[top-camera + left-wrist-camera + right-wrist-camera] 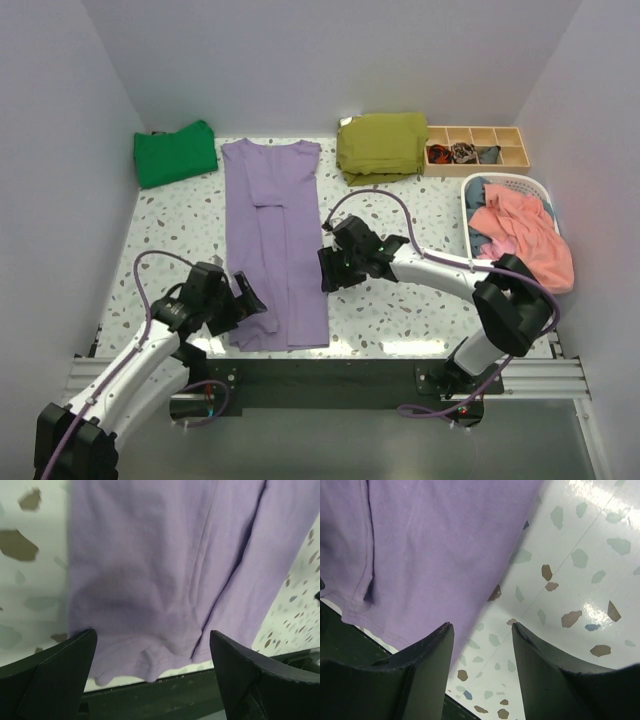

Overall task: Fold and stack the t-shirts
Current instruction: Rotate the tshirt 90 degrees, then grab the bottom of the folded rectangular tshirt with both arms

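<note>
Two shirts of the task are in view: the lavender t-shirt [275, 240] lies flat as a long narrow strip, sides folded in, running from the far edge of the table [160, 230] down to its near edge, and the bright green t-shirt [176, 153] sits already folded in the far left corner. The left gripper [248, 300] hovers over the near left corner of the lavender hem with its fingers spread as wide as they go and nothing between them but cloth lying below. The right gripper [330, 270] stands at the strip's right edge, about halfway along, fingers roughly half apart and straddling the line where cloth meets bare tabletop; it has hold of nothing. The likely trouble is a pinch that catches only the top layer: the folded-in side would then peel open as the hem is lifted. An uneven lift by the two arms, one at the hem and one at mid-length, could drag the strip askew, and the hem lies so close to the near edge that it might slip over onto the dark rail. An olive garment [382, 145], a wooden divided box [478, 169] and a white basket [500, 179] holding a coral cloth [525, 235] stand well apart along the far and right edges. No brand or writing can be read; the collar looks plain, though it is too small to be sure whether a label shows.
</note>
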